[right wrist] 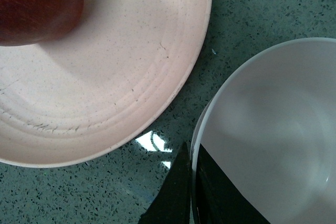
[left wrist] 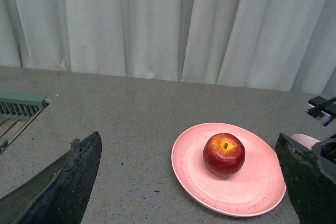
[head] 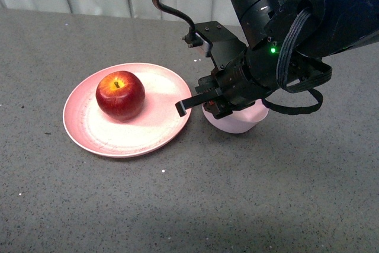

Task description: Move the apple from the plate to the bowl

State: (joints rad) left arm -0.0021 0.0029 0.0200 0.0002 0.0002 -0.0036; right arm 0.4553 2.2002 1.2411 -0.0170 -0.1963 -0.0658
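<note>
The dark-red apple (head: 120,95) with a yellow patch at its stem stands on the wide salmon-pink plate (head: 148,130), left of centre. The small pale bowl (head: 240,121) stands on the table just right of the plate. My right gripper (head: 213,105) is shut on the bowl's rim on the plate side. In the right wrist view its fingers (right wrist: 173,198) pinch the rim, one outside and one inside the bowl (right wrist: 278,129), with the plate (right wrist: 105,77) and apple (right wrist: 37,3) beyond. My left gripper (left wrist: 190,150) is open and empty, held back from the apple (left wrist: 224,154), plate (left wrist: 247,192) and bowl (left wrist: 304,140).
The table (head: 266,205) is grey and speckled. My right arm's bulk (head: 296,22) and its cable (head: 169,4) hang over the back right, above the bowl. A white curtain (left wrist: 168,24) closes the back. A grey-green grille (left wrist: 21,106) lies at the table's far left.
</note>
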